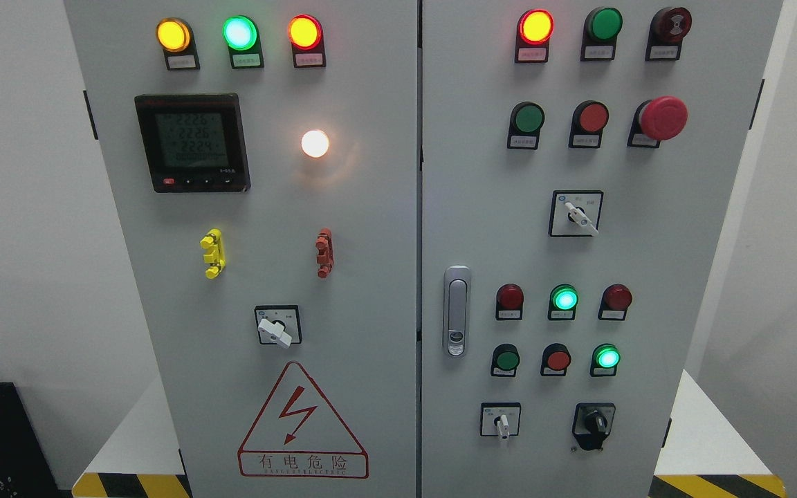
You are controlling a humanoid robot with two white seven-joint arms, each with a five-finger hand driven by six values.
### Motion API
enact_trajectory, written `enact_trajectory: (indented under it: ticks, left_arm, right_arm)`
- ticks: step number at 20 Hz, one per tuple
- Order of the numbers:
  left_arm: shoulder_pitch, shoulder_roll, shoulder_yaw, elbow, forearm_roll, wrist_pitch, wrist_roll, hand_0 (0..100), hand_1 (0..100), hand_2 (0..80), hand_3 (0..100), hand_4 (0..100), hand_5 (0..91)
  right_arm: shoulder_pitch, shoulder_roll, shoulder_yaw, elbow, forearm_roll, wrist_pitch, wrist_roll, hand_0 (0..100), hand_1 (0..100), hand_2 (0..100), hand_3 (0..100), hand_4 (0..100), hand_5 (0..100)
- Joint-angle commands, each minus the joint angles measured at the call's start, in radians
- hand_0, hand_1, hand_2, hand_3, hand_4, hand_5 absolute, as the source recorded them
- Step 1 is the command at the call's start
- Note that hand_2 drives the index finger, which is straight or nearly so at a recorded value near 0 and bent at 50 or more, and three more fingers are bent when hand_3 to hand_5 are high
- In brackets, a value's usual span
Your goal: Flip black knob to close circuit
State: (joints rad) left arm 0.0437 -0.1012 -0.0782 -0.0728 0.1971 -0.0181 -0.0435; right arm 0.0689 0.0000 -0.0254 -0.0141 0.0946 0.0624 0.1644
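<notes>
The black knob (593,423) sits at the lower right of the right door of a grey electrical cabinet (371,311), its handle pointing roughly straight down. To its left is a white rotary switch (502,422). Neither of my hands nor arms shows anywhere in the head view.
The right door carries lit red (535,26) and green (564,299) lamps, push buttons, a red mushroom stop button (661,117), another white selector (578,216) and a chrome door latch (456,310). The left door has a meter (192,142), lamps, a white selector (276,330) and a warning triangle (301,425).
</notes>
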Motion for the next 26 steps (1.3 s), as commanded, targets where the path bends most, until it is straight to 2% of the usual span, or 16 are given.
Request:
enact_trajectory:
  ticks: [1, 7, 9, 12, 15, 18, 19, 22, 24, 26]
  left_arm:
    - [-0.001, 0.0, 0.0, -0.001, -0.002, 0.0, 0.001, 12, 56, 0.0, 0, 0, 0.0]
    - [-0.001, 0.0, 0.0, 0.001, -0.002, 0.0, 0.001, 12, 56, 0.0, 0, 0, 0.0]
    - [-0.001, 0.0, 0.0, 0.001, -0.002, 0.0, 0.001, 12, 56, 0.0, 0, 0, 0.0]
    - [-0.001, 0.0, 0.0, 0.001, 0.001, 0.0, 0.001, 12, 56, 0.0, 0, 0, 0.0]
    - [-0.001, 0.0, 0.0, 0.001, 0.001, 0.0, 0.001, 12, 56, 0.0, 0, 0, 0.0]
    - [-0.001, 0.0, 0.0, -0.001, 0.001, 0.0, 0.001, 12, 56, 0.0, 0, 0, 0.0]
    - [-0.001, 0.0, 0.0, -0.001, 0.001, 0.0, 0.001, 12, 56, 0.0, 0, 0, 0.0]
    - [-0.001, 0.0, 0.0, -0.001, 0.001, 0.0, 0.001, 12, 56, 0.0, 0, 0, 0.0]
    - [0.001, 0.0, 0.0, 0.001, -0.002, 0.0, 0.001, 12, 56, 0.0, 0, 0, 0.0]
    - [0.001, 0.0, 0.0, 0.001, 0.001, 0.0, 0.001, 12, 56, 0.0, 0, 0, 0.0]
  right_arm:
    - [0.0, -0.029, -0.002, 0.013, 0.001, 0.001, -0.009, 0, 7, 0, 0, 0, 0]
    - [0.0, -0.031, -0.004, 0.006, -0.001, 0.001, -0.023, 0, 6, 0, 0, 0, 0]
    - [0.006, -0.031, -0.01, -0.026, -0.016, -0.016, -0.005, 0, 6, 0, 0, 0, 0]
    - [0.072, -0.017, -0.045, -0.22, -0.035, -0.175, 0.033, 0, 3, 0, 0, 0, 0]
    - [0.193, -0.003, -0.045, -0.581, -0.038, -0.274, 0.038, 0, 5, 0, 0, 0, 0]
    - [0.29, 0.028, -0.035, -1.049, -0.058, -0.294, 0.038, 0, 9, 0, 1, 0, 0]
    - [0.316, 0.032, -0.031, -1.213, -0.094, -0.291, 0.038, 0, 10, 0, 4, 0, 0]
    - [0.344, 0.034, -0.022, -1.653, -0.212, -0.254, 0.029, 0, 13, 4, 11, 5, 0]
    - [0.345, 0.034, -0.037, -1.898, -0.223, -0.175, 0.02, 0, 15, 6, 15, 9, 0]
    - [0.338, 0.037, -0.056, -2.081, -0.228, -0.115, -0.011, 0, 16, 10, 20, 18, 4]
